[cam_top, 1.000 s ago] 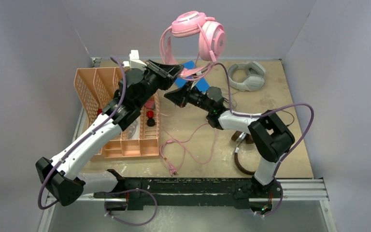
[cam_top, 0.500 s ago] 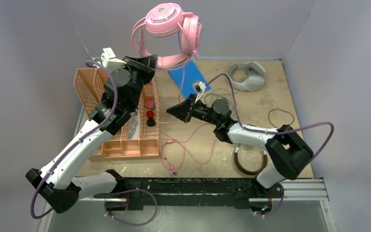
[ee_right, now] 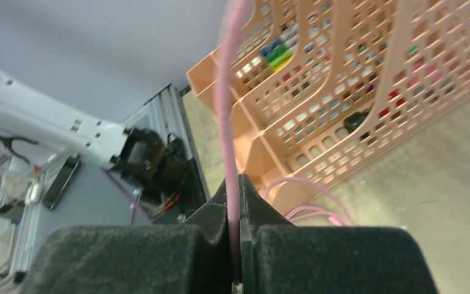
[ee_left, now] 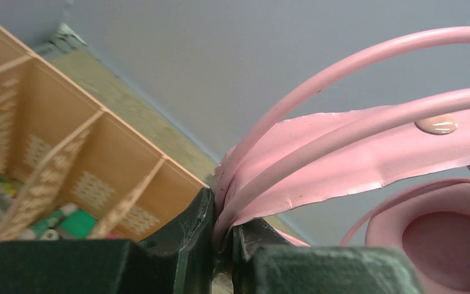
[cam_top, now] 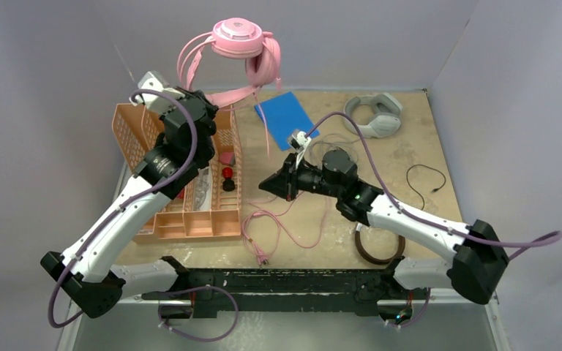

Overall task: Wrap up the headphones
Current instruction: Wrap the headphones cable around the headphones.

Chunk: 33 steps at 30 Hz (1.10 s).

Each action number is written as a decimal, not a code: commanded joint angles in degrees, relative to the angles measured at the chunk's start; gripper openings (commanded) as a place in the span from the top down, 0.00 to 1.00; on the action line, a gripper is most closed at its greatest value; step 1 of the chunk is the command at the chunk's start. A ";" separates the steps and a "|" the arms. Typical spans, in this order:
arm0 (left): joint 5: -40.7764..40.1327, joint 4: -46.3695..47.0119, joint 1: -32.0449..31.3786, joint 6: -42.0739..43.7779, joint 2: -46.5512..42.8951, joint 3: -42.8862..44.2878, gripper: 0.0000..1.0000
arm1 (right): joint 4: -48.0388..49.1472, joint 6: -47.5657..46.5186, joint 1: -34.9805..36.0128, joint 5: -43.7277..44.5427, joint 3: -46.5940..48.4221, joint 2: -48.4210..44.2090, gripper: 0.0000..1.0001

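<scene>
My left gripper (cam_top: 206,99) is shut on the headband (ee_left: 367,141) of the pink headphones (cam_top: 238,38) and holds them high over the table's back left, ear cups (ee_left: 440,239) uppermost. The pink cable (cam_top: 266,139) hangs from them to my right gripper (cam_top: 266,184), which is shut on it (ee_right: 225,92) near the table's middle. The rest of the cable lies in loose loops (cam_top: 282,227) on the table. The light-grey headphones (cam_top: 373,115) lie at the back right. The brown headphones (cam_top: 377,247) lie near the front, partly under my right arm.
A pink slotted basket (cam_top: 190,219) with small items stands on the left, under my left arm and beside the right gripper (ee_right: 367,92). A blue flat sheet (cam_top: 285,117) lies at the back centre. A thin black cable (cam_top: 424,178) trails on the right.
My left arm has swung the pink headphones to the left. My right gripper has drawn back toward the near edge and pinched tight on the pink cable.
</scene>
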 commanded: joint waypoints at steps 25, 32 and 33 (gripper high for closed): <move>4.99 -1.90 0.35 33.83 1.94 -11.93 1.00 | -66.41 -32.68 7.36 25.18 44.62 -3.14 1.00; 15.10 -7.21 0.33 36.09 0.54 -10.81 1.00 | -67.72 -44.13 7.35 33.23 45.01 -1.22 1.00; 17.01 -8.62 0.34 36.31 0.83 -10.06 1.00 | -66.94 -46.49 7.36 34.88 44.43 -0.99 1.00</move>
